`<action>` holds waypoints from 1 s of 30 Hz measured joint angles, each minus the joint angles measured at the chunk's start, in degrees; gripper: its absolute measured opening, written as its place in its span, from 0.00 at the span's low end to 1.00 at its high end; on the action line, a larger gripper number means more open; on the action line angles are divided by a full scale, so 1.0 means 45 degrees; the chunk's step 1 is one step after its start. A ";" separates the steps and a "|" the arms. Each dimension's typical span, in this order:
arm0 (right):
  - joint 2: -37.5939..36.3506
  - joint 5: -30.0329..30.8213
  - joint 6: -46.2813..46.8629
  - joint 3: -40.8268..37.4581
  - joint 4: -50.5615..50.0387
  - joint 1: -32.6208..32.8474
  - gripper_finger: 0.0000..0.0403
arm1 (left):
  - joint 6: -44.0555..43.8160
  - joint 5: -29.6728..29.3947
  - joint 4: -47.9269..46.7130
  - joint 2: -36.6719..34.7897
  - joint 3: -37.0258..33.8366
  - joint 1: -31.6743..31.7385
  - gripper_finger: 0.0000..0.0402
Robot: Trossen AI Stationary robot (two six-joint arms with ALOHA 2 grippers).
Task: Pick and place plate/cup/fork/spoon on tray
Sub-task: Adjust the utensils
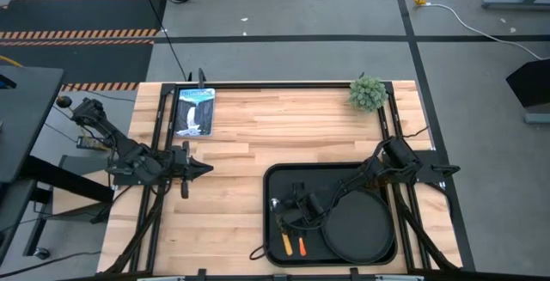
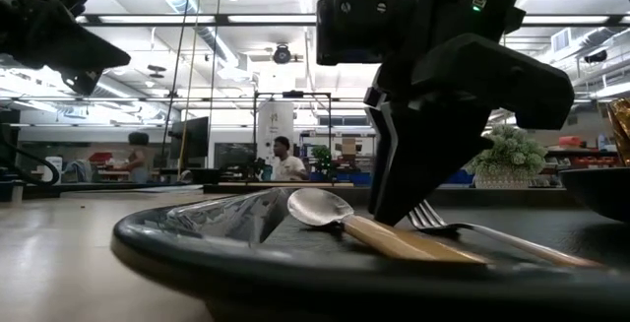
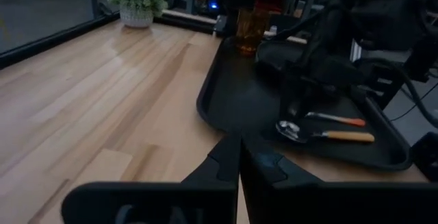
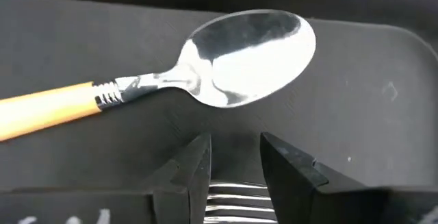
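Observation:
The black tray [image 1: 288, 182] lies on the table's near right. On it are the round black plate [image 1: 357, 229], the spoon [image 4: 246, 53] with its yellow-orange handle and the fork [image 2: 492, 233] with its red-orange handle, side by side near the tray's left end. The amber cup [image 3: 250, 29] stands at the tray's far side. My right gripper [image 4: 235, 145] is low over the tray, with its fingers a little apart just beside the spoon's bowl. The fork's tines [image 4: 235, 200] show through the gap beneath them. My left gripper [image 3: 239, 157] is shut and empty, left of the tray [image 1: 202, 167]. My right gripper stands over the fork's tines, which lie on the tray. I cannot tell whether the fingers touch them. The fork runs along the line between the two fingers, not across it.
A small green plant [image 1: 368, 94] stands at the table's far right. A flat printed card [image 1: 193, 111] lies at the far left. Bare wood lies between the left arm and the tray. People show in the room beyond the table [image 2: 287, 160].

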 joint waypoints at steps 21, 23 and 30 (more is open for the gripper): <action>-0.0588 0.0457 0.0523 -0.0044 -0.0386 -0.0007 0.33 | -0.0217 0.0109 -0.0719 -0.0321 0.0000 -0.0037 0.02; -0.0690 0.0454 0.0519 -0.0044 -0.0055 -0.0041 0.33 | 0.0179 -0.0059 -0.0718 -0.0651 0.0004 -0.0150 0.01; -0.0690 0.0287 -0.0350 -0.0044 0.2857 -0.0029 0.33 | 0.0671 -0.0105 -0.1115 -0.1919 -0.0003 -0.0750 0.01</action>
